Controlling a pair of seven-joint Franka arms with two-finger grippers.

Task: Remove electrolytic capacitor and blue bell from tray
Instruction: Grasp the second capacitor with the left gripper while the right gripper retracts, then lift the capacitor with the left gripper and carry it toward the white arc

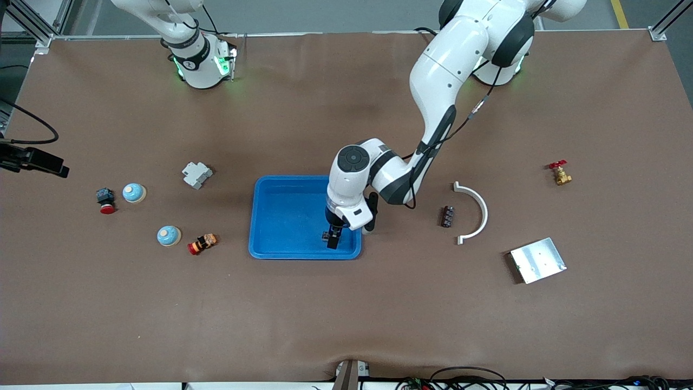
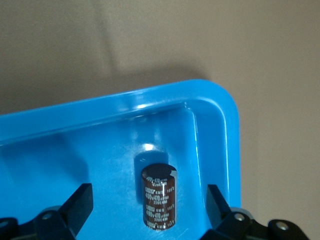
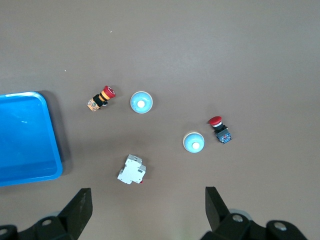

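Observation:
A dark brown capacitor (image 2: 160, 197) with white print rests on the floor of the blue tray (image 1: 303, 255), in the corner nearest the front camera toward the left arm's end. My left gripper (image 1: 334, 238) (image 2: 148, 196) is low in the tray and open, a finger on each side of the capacitor and touching neither side. Two blue bells (image 1: 133, 193) (image 1: 169, 235) sit on the table toward the right arm's end. My right gripper (image 3: 147, 210) hangs open and empty high over that area, seeing both bells (image 3: 141, 102) (image 3: 194, 142) and the tray (image 3: 30, 135).
Near the bells lie a white breaker (image 1: 197, 175) and two red push buttons (image 1: 106, 200) (image 1: 202, 244). Toward the left arm's end lie a dark ribbed part (image 1: 447, 216), a white curved piece (image 1: 476, 211), a metal plate (image 1: 537, 260) and a brass valve (image 1: 561, 173).

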